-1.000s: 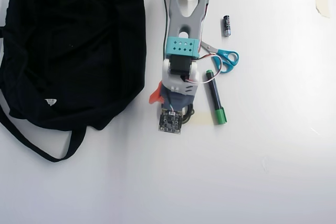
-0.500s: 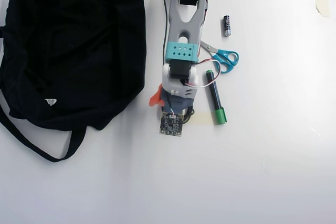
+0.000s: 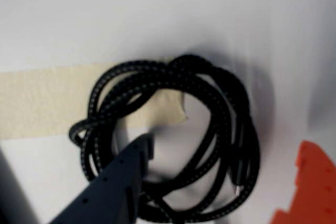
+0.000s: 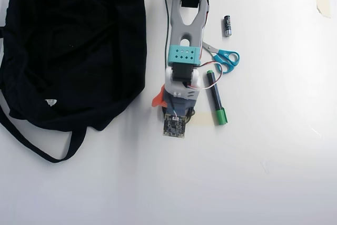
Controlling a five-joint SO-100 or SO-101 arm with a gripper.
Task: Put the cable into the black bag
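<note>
**White tabletop, claw lowered onto the coil**

White tabletop point(image 4: 274, 183) all around, with strips of beige tape point(image 3: 37, 103) stuck on it. Right under the wrist camera, the cable point(image 3: 220, 108): a small coil of black braided loops, lying flat, partly over the end of the tape. Probably marked with tape as the fixed start place. Dark blue finger point(image 3: 118, 182) already down inside the coil's ring, orange finger point(image 3: 310, 182) outside the loops at the right. Claw point(image 3: 220, 182) apart, with one side of the coil between the fingers, nothing clamped yet. Positioned so, likely, to pinch several loops together and not a single strand. From above, cable almost fully hidden under the arm point(image 4: 184, 30). Black bag point(image 4: 68, 40) well apart at the left in the overhead view. Beside the arm, marker point(image 4: 215, 96), scissors point(image 4: 225, 59) and battery point(image 4: 227, 25), untouched.
</note>
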